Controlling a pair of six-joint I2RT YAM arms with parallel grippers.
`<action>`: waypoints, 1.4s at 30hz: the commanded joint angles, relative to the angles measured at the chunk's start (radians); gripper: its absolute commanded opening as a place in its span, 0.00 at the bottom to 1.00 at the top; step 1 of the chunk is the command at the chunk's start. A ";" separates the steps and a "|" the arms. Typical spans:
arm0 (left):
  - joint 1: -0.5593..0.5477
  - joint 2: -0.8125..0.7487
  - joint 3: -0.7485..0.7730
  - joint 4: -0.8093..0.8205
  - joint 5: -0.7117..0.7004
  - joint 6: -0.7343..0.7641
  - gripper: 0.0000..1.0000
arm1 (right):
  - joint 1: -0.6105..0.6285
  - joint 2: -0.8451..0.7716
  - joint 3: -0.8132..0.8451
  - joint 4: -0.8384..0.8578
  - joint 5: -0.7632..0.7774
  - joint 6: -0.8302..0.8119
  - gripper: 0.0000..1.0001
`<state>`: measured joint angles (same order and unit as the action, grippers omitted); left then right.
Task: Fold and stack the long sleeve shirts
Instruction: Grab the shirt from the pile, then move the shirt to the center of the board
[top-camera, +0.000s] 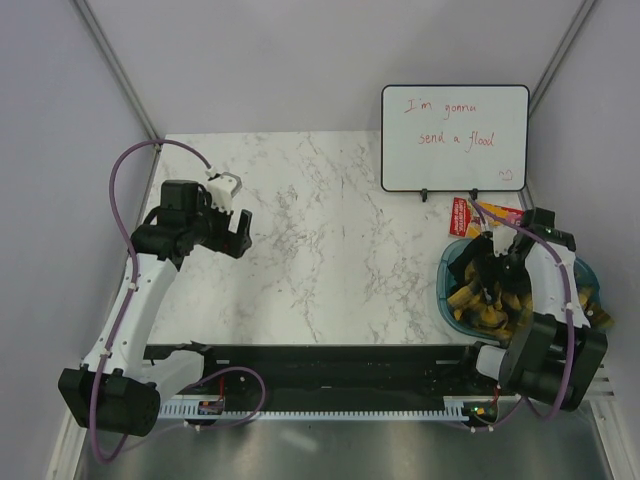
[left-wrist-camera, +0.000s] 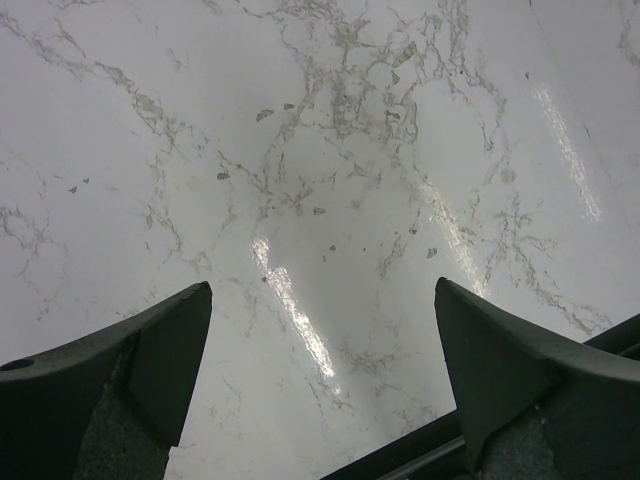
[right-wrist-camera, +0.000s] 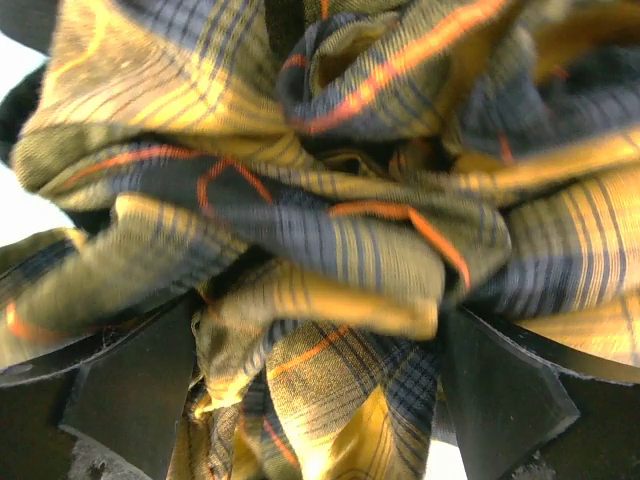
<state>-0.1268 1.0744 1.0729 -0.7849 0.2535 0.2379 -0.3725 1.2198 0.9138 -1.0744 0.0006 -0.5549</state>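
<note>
The yellow-and-black plaid long sleeve shirts (top-camera: 478, 310) lie crumpled in a blue basket (top-camera: 444, 288) at the table's right edge. My right gripper (top-camera: 495, 272) is lowered into the basket. In the right wrist view the plaid cloth (right-wrist-camera: 330, 200) fills the frame, and a bunch of it sits between the fingers of my right gripper (right-wrist-camera: 318, 340), whose jaws stand wide apart. My left gripper (top-camera: 240, 235) hovers over the left part of the white marble table (top-camera: 330, 260). In the left wrist view it (left-wrist-camera: 322, 300) is open and empty above bare marble.
A whiteboard (top-camera: 455, 137) with red writing stands at the back right. A red packet (top-camera: 460, 212) lies just behind the basket. A black rail (top-camera: 320, 355) runs along the table's near edge. Grey walls close in the left and right sides.
</note>
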 joint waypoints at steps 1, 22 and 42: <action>-0.005 -0.004 0.002 -0.005 0.039 0.024 0.99 | -0.023 0.070 -0.053 0.057 0.023 -0.086 0.98; -0.004 0.012 0.186 -0.059 0.058 -0.096 0.99 | 0.048 -0.046 0.727 0.035 -0.786 0.227 0.00; 0.323 -0.022 0.449 -0.039 -0.020 -0.489 0.99 | 0.908 0.399 1.443 0.832 -0.562 0.833 0.00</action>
<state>0.1703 1.0851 1.4345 -0.8429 0.2874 -0.1440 0.4564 1.6436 2.3917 -0.5251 -0.6136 0.1455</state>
